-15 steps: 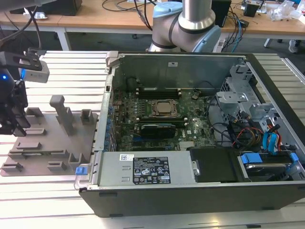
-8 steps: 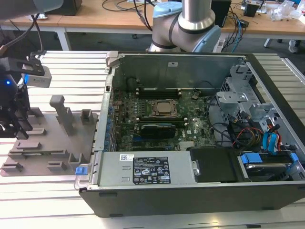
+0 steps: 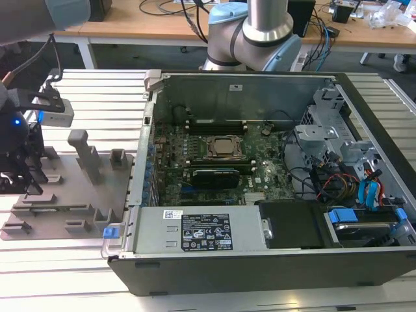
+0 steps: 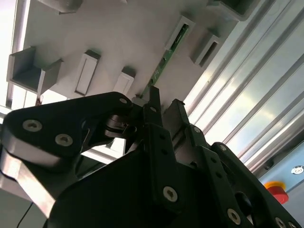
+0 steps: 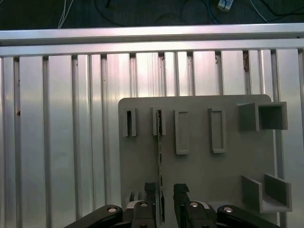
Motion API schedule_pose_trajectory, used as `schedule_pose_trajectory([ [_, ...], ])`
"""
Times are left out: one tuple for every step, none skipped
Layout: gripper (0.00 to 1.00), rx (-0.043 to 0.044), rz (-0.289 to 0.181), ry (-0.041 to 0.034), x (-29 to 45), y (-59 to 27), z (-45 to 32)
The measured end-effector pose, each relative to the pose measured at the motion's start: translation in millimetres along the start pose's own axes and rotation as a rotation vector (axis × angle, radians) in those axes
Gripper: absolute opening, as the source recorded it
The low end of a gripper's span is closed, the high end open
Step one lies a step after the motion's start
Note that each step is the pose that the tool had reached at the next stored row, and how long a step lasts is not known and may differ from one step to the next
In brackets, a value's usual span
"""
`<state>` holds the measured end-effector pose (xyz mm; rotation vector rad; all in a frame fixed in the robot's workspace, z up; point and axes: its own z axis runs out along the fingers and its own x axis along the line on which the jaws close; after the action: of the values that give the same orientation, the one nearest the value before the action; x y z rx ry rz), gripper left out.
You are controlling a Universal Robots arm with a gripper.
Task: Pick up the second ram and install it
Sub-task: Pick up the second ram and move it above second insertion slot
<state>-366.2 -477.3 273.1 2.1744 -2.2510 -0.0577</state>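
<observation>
The second ram (image 5: 160,161) stands on its edge in a slot of the grey plastic plate (image 5: 199,171), a thin dark green strip also seen in the second wrist view (image 4: 166,57). My gripper (image 5: 165,202) is down over its near end, one black finger on each side. One finger is close to the stick, and a narrow gap shows beside the other finger (image 5: 180,202). The jaws look open around the ram. In the exterior view the gripper (image 3: 25,185) hangs over the plate (image 3: 71,195) at the exterior view's far left.
The open computer case (image 3: 260,169) lies to the exterior view's right of the plate, with the processor socket (image 3: 224,148) and memory slots (image 3: 214,123) inside it. Upright blocks (image 3: 84,153) rise from the plate. A ribbed aluminium table (image 5: 57,118) lies underneath.
</observation>
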Motion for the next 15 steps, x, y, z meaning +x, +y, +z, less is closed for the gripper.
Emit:
schedule_pose_trajectory([
  [0.30,0.0002,0.000,0.0011,1.3,-0.1,2.9],
  [0.30,0.0001,-0.004,0.0041,1.5,-0.4,5.5],
  [0.30,0.0000,-0.017,0.0100,1.5,-1.0,8.7],
  [0.30,-0.0004,-0.037,0.0173,1.5,-1.5,11.9],
  [0.30,-0.0006,-0.048,0.0207,1.6,-1.8,14.4],
  [0.30,-0.0008,-0.059,0.0225,1.7,-2.4,17.4],
  [0.30,-0.0013,-0.071,0.0236,1.8,-3.9,20.7],
  [0.30,-0.0011,-0.077,0.0237,1.8,-4.9,24.7],
  [0.30,-0.0013,-0.080,0.0239,1.9,-5.1,27.9],
  [0.30,-0.0012,-0.081,0.0239,2.1,-5.3,30.2],
  [0.30,-0.0012,-0.081,0.0236,2.2,-5.3,32.0],
  [0.30,-0.0012,-0.081,0.0224,2.3,-5.4,35.1],
  [0.30,-0.0012,-0.081,0.0191,2.5,-5.5,39.4],
  [0.30,-0.0013,-0.082,0.0157,2.7,-5.1,41.9],
  [0.30,-0.0011,-0.082,0.0102,2.9,-4.1,45.3],
])
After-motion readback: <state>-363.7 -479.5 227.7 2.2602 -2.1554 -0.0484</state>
